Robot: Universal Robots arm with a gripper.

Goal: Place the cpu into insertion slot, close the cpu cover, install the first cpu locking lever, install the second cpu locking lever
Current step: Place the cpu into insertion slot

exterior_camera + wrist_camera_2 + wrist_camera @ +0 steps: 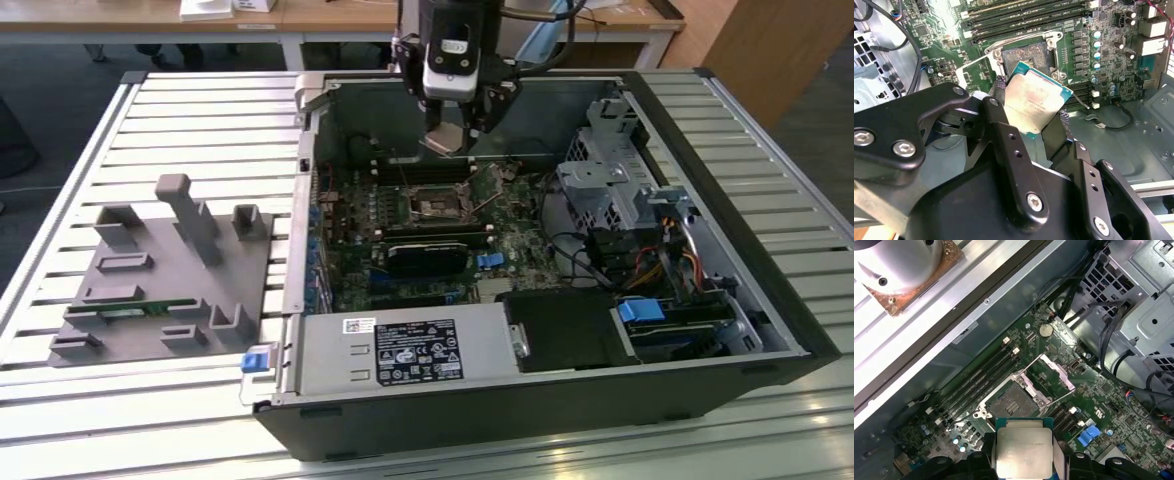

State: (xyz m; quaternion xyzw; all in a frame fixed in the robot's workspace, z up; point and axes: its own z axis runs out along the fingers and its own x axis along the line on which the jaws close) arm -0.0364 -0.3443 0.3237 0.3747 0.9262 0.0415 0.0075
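one grasp logged: gripper (1032, 104) clenched on cpu (1022, 452) edges, chip held flat above insertion slot (1010, 402), no contact. cpu cover (1056, 371) tipped open just beside slot.

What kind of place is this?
Most likely a robotics lab or test workshop: an opened computer case lies on a slatted metal table, a grey parts fixture sits beside it, and the gripper holds the cpu above the motherboard.

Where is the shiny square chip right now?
In the second wrist view, the cpu is pinched in the robot's hand. It is held up in the air close to the open socket.
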